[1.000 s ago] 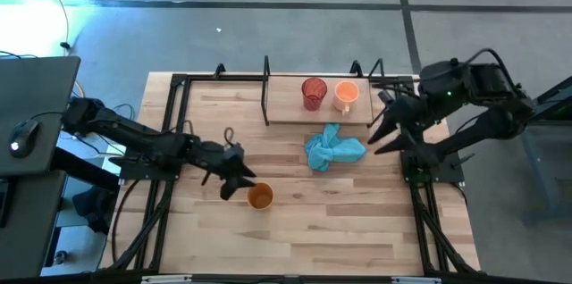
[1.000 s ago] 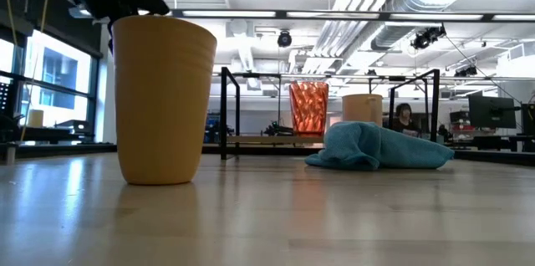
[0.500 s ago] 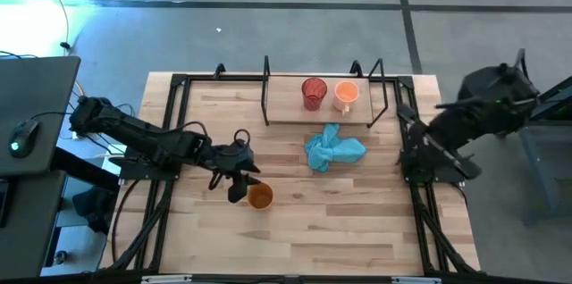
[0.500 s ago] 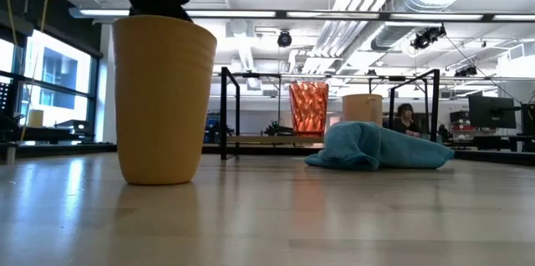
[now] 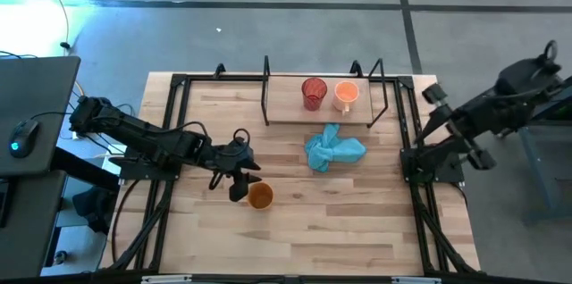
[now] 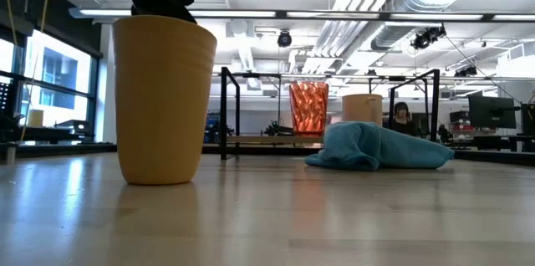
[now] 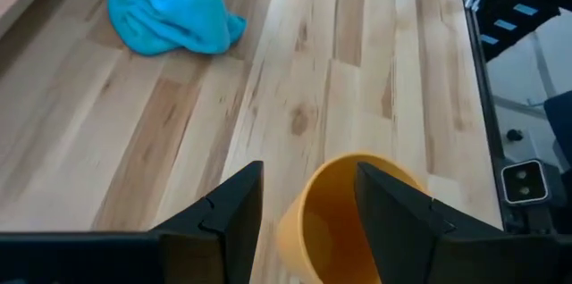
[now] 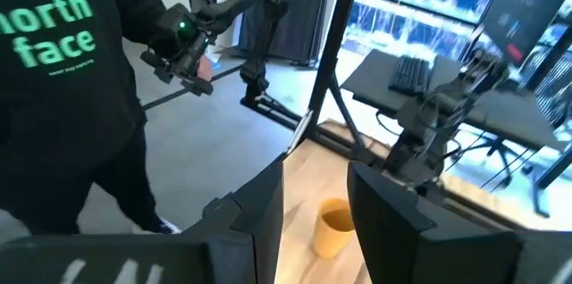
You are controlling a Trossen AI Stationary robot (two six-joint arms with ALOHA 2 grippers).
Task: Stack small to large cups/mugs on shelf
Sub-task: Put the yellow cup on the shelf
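Beyond and below my left pincer's (image 7: 302, 208) parted fingers the amber-orange cup (image 7: 344, 217) stands upright on the surface (image 5: 357, 221), nothing clamped yet. From above, my left pincer (image 5: 238, 186) sits just beside that cup (image 5: 260, 196), on its left-rear side, so the cup's vertical axis calls for a level close across its wall. My left arm reaches low and long across the boards. Farther back, the shelf (image 5: 284, 110) carries the red translucent cup (image 5: 313, 93) and the pale orange mug (image 5: 346, 95). My right pincer (image 5: 429, 95) is moving, lifted off the surface's right edge, fingers apart and holding nothing.
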